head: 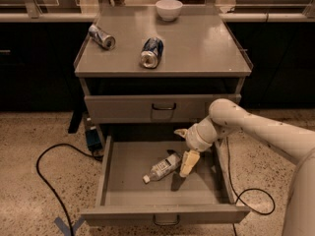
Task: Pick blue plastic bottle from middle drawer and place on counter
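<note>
Camera view: gripper [189, 162] sits low in the middle drawer [123, 181]; you cannot tell its state. Blue plastic bottle [162, 167] lies just beside it. It is likely light, slick and crushable, so grip mid-body.

My arm [256, 132] reaches in from the right and slopes downward, wrist [199, 136] bent; the gripper [187, 165] hangs below it, pointing down, low at mid-view.

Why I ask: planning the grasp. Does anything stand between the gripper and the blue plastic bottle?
Nothing visible does. The gripper hangs inside the open middle drawer, close beside the blue plastic bottle lying on its floor.
</note>
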`<state>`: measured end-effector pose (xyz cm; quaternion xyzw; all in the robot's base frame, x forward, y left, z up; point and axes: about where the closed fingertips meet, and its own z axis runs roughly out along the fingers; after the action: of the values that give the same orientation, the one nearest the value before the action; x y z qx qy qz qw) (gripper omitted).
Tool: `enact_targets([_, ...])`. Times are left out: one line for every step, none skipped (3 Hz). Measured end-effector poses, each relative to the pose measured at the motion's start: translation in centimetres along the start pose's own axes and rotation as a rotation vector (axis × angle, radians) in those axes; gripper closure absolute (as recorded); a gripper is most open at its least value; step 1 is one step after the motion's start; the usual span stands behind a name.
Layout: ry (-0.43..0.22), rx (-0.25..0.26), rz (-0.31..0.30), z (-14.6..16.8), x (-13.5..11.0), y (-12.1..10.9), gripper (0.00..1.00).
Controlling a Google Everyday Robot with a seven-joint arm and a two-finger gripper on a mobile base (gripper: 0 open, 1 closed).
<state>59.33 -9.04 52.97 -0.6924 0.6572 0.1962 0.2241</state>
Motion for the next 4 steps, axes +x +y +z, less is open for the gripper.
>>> enact_targets([0.0,0.0,0.0,0.0,0.0,0.0,0.0])
enact_targets([-0.01,-0.005,0.004,1.9,0.5,-0.1,0.0])
enact_targets([-0.003,-0.031,0.016,5.1,1.5,-0.7,0.0])
enact_targets([-0.004,-0.076,0.027,8.5,2.6,-1.1,0.0])
